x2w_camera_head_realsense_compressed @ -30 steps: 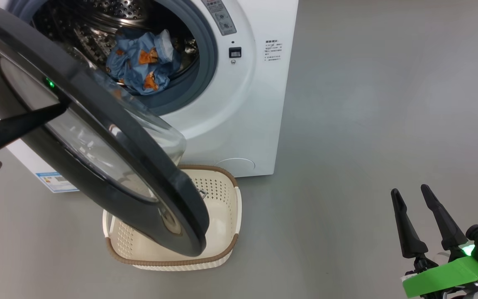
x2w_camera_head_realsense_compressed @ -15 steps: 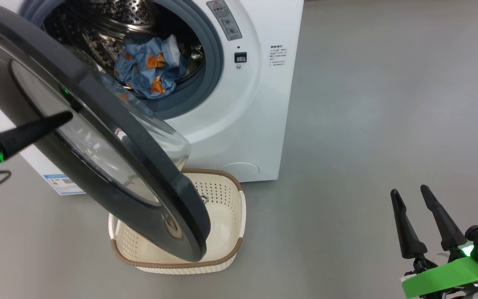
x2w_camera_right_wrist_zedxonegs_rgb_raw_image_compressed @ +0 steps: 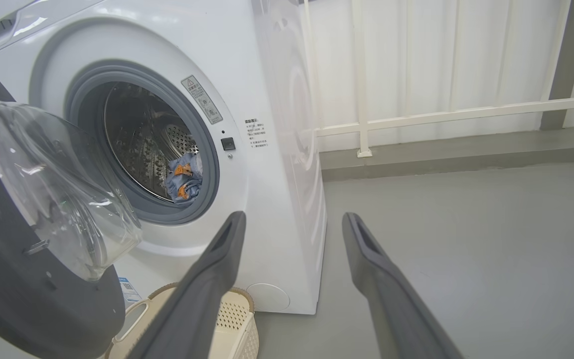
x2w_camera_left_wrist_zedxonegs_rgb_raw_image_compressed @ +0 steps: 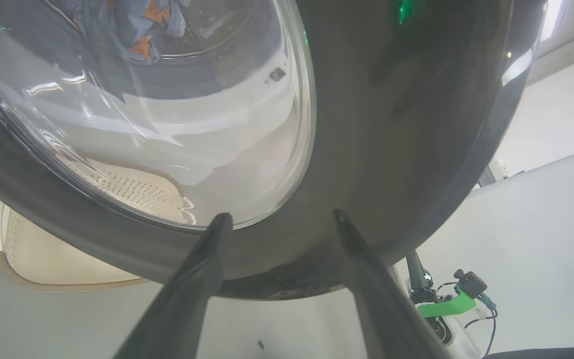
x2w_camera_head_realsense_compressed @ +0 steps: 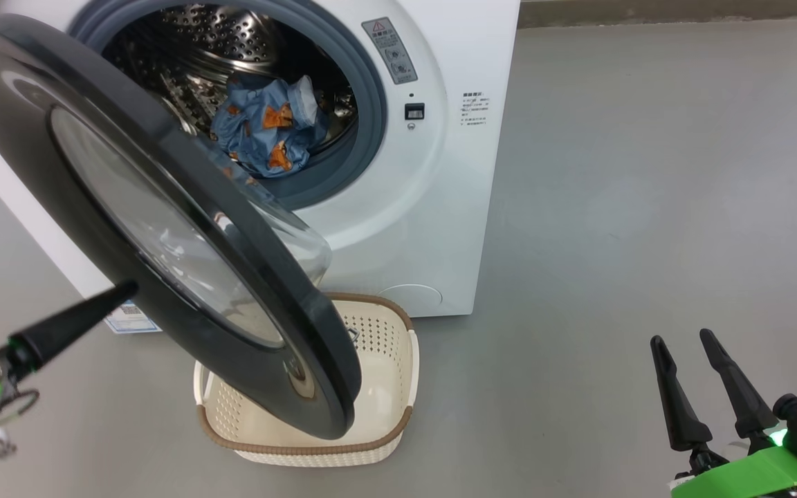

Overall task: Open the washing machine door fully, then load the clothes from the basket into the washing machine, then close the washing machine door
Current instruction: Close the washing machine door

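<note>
The white washing machine [x2w_camera_head_realsense_compressed: 440, 228] stands with its door [x2w_camera_head_realsense_compressed: 243, 256] swung partly out, the black ring and glass bowl hanging over the basket [x2w_camera_head_realsense_compressed: 391, 373]. Light blue clothes [x2w_camera_head_realsense_compressed: 270, 131] with orange figures lie in the steel drum, and the right wrist view shows the clothes [x2w_camera_right_wrist_zedxonegs_rgb_raw_image_compressed: 185, 182] there too. What shows of the basket holds nothing; the door hides its left part. My left gripper [x2w_camera_left_wrist_zedxonegs_rgb_raw_image_compressed: 281, 215] is open just off the lower edge of the door's outer face [x2w_camera_left_wrist_zedxonegs_rgb_raw_image_compressed: 391, 124]. My right gripper [x2w_camera_head_realsense_compressed: 682, 339] is open over the floor, far right of the machine.
Bare grey floor stretches to the right of the machine. A white railing [x2w_camera_right_wrist_zedxonegs_rgb_raw_image_compressed: 416, 117] and a wall stand behind it. A small blue label [x2w_camera_head_realsense_compressed: 132, 319] sits low on the machine's side near my left gripper [x2w_camera_head_realsense_compressed: 122, 294].
My left gripper has opened and drawn back down and away from the door's outer face. The camera has shifted, sliding the scene down and right. The right arm has stayed put.
</note>
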### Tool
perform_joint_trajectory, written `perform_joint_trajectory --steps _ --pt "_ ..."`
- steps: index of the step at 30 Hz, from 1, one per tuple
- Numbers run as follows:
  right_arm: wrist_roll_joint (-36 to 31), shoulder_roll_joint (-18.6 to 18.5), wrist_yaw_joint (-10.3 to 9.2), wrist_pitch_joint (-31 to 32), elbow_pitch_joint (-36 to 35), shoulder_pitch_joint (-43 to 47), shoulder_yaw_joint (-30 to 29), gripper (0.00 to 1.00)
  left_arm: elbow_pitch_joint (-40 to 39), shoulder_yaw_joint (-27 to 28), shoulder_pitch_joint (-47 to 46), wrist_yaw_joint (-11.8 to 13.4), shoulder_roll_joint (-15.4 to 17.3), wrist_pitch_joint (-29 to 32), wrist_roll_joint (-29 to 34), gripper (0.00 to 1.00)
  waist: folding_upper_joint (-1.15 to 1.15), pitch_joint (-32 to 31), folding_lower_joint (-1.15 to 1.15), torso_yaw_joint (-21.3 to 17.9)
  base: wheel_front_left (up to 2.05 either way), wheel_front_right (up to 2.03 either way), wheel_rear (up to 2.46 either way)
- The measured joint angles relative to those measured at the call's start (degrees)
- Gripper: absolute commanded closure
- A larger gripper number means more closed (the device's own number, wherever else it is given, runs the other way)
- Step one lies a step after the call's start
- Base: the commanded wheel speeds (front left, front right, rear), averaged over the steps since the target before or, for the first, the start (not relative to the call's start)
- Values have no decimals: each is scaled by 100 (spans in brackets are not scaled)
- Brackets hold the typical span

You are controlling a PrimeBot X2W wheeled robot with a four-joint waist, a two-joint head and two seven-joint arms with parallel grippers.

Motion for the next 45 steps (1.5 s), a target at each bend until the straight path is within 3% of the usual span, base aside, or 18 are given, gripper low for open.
perform_joint_trajectory --steps 9,18,25,32,40,45 --pt "0 2 0 0 -3 33 0 0 -370 158 1299 0 -300 -566 0 0 0 2 0 55 0 0 0" --pt "0 2 0 0 1 31 -10 0 -354 309 1825 0 -693 -1573 292 0 0 82 0 153 0 0 0" --pt "0 1 0 0 5 31 -7 0 -75 71 2033 0 -860 -2759 913 0 0 83 0 194 0 0 0" --pt "1 2 0 0 9 29 -2 0 135 -166 2035 -1 -1024 -4390 1257 0 0 112 0 174 0 0 0" --pt "1 4 0 0 15 29 -5 0 463 -901 2033 -1 -826 -6204 1985 0 0 144 0 137 0 0 0" --pt "1 3 0 0 20 28 -9 0 777 -1005 2026 -1 -782 -6500 2708 0 0 151 0 78 0 0 0"
